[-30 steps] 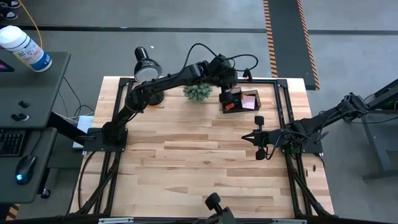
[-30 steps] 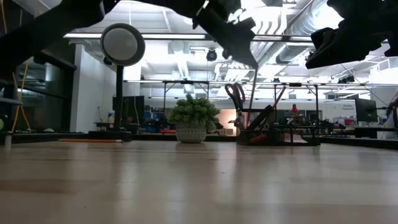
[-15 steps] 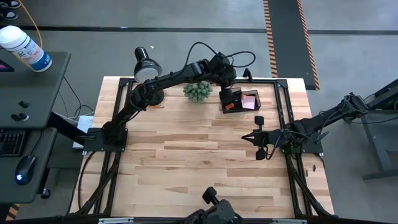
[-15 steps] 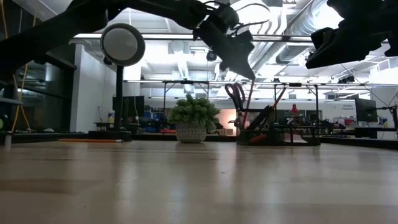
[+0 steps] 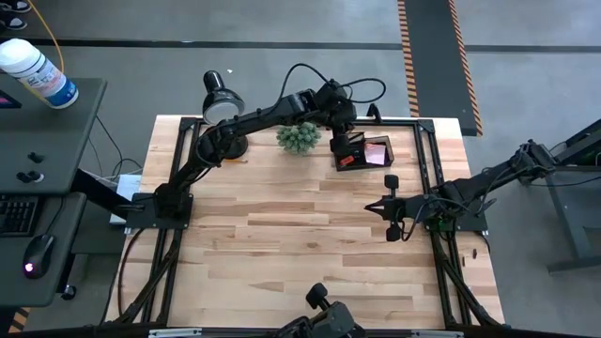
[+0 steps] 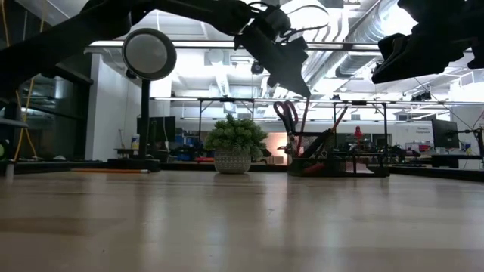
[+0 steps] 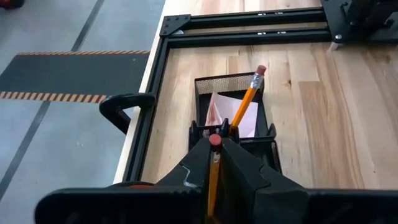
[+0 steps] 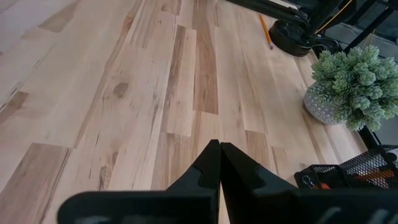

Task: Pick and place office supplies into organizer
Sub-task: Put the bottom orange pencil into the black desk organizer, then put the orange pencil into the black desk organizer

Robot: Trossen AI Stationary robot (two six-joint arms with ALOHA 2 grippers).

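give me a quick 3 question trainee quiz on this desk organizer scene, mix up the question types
1. True or false: the left gripper holds a pencil above the black organizer.
2. Multiple choice: what stands right beside the organizer, on the desk lamp's side? A) a stapler B) a potted plant ball C) a mug
3. Fill in: the right gripper waits over bare table with its fingers ____.

Key: 1 true: a pencil with a red eraser tip sits between its fingers, and another pencil already leans in the organizer over the pink sticky notes. 2 B. 3 shut.
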